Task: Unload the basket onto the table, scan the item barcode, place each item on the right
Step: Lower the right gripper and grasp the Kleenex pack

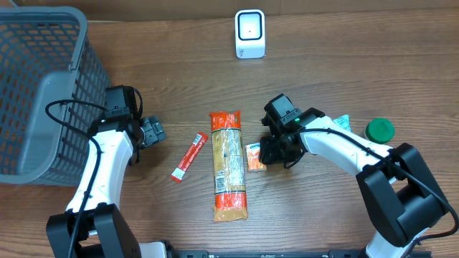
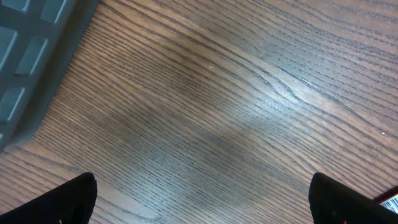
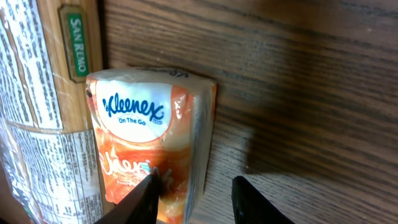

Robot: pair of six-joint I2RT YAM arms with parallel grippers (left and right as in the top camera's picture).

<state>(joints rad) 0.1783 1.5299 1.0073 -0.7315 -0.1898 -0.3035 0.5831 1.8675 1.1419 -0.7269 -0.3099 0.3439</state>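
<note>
An orange Kleenex tissue packet [image 1: 255, 156] [image 3: 149, 143] lies flat on the wooden table, right of a long pasta pack [image 1: 229, 165] [image 3: 43, 124]. My right gripper [image 1: 271, 154] [image 3: 196, 180] is low over the packet's right edge. One finger rests on the packet's face and the other stands on bare wood beside it, a gap still showing. The white scanner [image 1: 249, 34] stands at the back centre. My left gripper [image 1: 154, 131] [image 2: 202, 186] hovers wide open over bare wood near the basket, holding nothing.
A grey mesh basket [image 1: 43, 93] [image 2: 25, 56] fills the back left. A red stick sachet [image 1: 189, 157] lies left of the pasta. A green lid [image 1: 379, 130] and a teal packet [image 1: 341, 122] sit at the right.
</note>
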